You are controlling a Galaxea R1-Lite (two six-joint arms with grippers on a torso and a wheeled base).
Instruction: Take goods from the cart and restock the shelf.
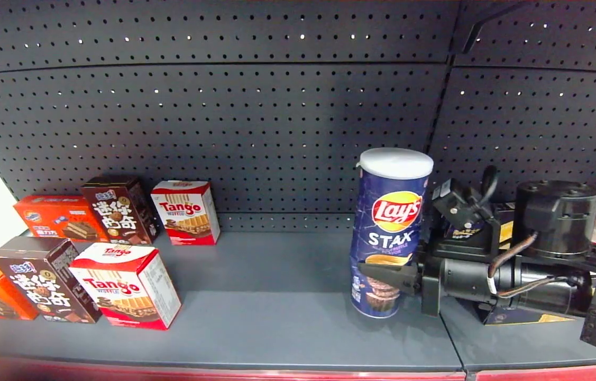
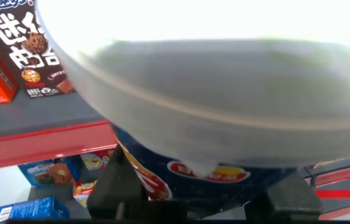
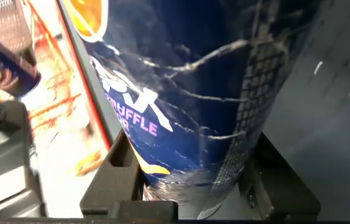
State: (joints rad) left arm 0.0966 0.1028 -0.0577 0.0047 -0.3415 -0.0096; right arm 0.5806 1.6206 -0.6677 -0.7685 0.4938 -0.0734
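Blue chip can (image 1: 390, 233) is standing upright on the shelf (image 1: 276, 296); your right gripper (image 1: 385, 278) is clamping it low, side-on, while your left gripper (image 2: 202, 202) is holding a second can (image 2: 237, 106).

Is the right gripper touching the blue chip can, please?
Touching: right wrist view shows the right gripper with jaws against both sides of the blue chip can.

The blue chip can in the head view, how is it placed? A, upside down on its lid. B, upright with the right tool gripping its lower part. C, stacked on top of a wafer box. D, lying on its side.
B: the chip can stands upright with its white lid on top, and the right tool is clamped round its lower part.
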